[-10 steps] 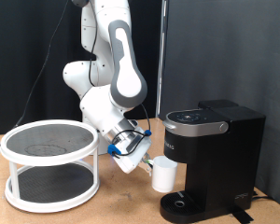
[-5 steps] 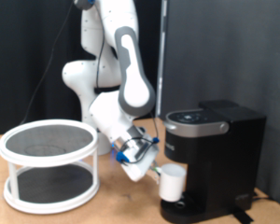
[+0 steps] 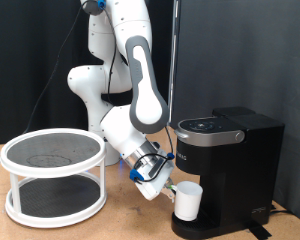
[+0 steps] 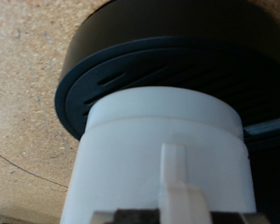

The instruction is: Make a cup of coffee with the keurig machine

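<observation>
Gripper: the white two-finger gripper [image 3: 166, 186] clasps the small white cylindrical cup [image 3: 187, 200] by its handle [image 4: 180, 177].
Cup: upright, smooth, glossy, directly over the ribbed round black drip base [image 4: 103, 79]; touching or just above, cannot tell.
Machine: the black boxy plastic keurig machine [image 3: 235, 160], silver-trimmed lid down, stands right behind.
Far side: white round two-tier mesh rack [image 3: 55, 175], exterior view's left.

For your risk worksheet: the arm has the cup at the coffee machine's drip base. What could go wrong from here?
1. The cup sits at the near edge of the drip base, so it could tip off on release.
2. The gripper holds it by the handle; pulling back may drag it.
3. The cup may bump the machine.
</observation>
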`<act>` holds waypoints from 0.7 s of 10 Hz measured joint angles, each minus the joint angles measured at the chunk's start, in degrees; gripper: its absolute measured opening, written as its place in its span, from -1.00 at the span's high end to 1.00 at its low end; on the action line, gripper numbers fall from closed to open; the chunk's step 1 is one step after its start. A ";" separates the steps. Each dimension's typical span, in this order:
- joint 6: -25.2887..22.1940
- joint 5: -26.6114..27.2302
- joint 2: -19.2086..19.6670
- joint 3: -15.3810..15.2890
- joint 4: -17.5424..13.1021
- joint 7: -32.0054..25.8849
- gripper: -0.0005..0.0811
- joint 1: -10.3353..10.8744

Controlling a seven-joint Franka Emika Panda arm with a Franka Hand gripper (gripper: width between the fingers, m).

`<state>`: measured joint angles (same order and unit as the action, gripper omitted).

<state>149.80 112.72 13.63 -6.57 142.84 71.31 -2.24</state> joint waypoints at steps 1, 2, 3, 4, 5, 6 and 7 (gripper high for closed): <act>-0.03 0.38 0.25 -0.13 -0.01 -0.37 0.98 0.00; -0.21 0.52 0.33 -0.15 0.01 -0.52 0.98 0.00; -0.43 0.53 0.38 -0.15 0.10 -0.53 0.50 -0.01; -0.65 0.43 0.40 -0.14 0.34 -0.51 0.50 -0.06; -1.33 0.02 0.39 -0.08 0.76 -0.51 0.05 -0.24; -2.51 -0.94 0.29 0.07 1.43 -0.51 0.05 -0.63; -4.08 -2.80 -0.15 0.29 2.57 -0.34 -0.28 -1.30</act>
<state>145.72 109.92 13.48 -6.27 145.42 70.97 -3.53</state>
